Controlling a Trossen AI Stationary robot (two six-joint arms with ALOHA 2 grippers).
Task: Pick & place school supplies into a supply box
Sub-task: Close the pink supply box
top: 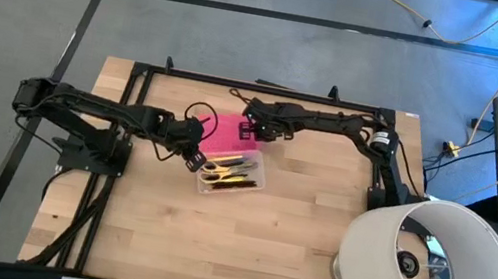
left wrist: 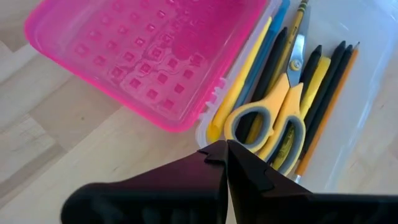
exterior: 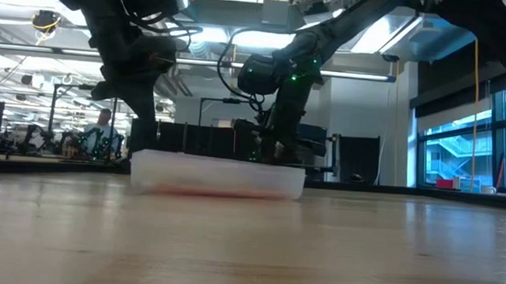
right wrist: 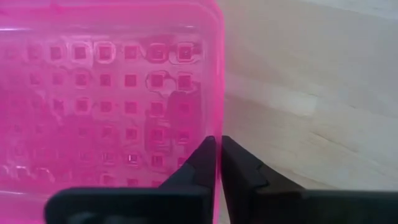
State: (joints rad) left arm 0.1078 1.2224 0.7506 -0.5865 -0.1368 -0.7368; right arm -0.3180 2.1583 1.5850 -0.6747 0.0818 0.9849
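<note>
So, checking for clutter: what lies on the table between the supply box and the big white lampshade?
Nothing: in the high view the wood between the supply box and the lampshade is bare table.

Two dark jointed arms (top: 111, 116) trailing looped black cables (top: 195, 110).

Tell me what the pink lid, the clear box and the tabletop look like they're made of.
The pink lid looks like glossy translucent plastic: light passes through, and a grid of moulded squares shows. The clear box seems to be frosted, semi-clear plastic, since the scissors and pencils inside show through its wall. The tabletop appears to be pale wood in jointed strips with visible grain, probably butcher block with a smooth finish.
</note>
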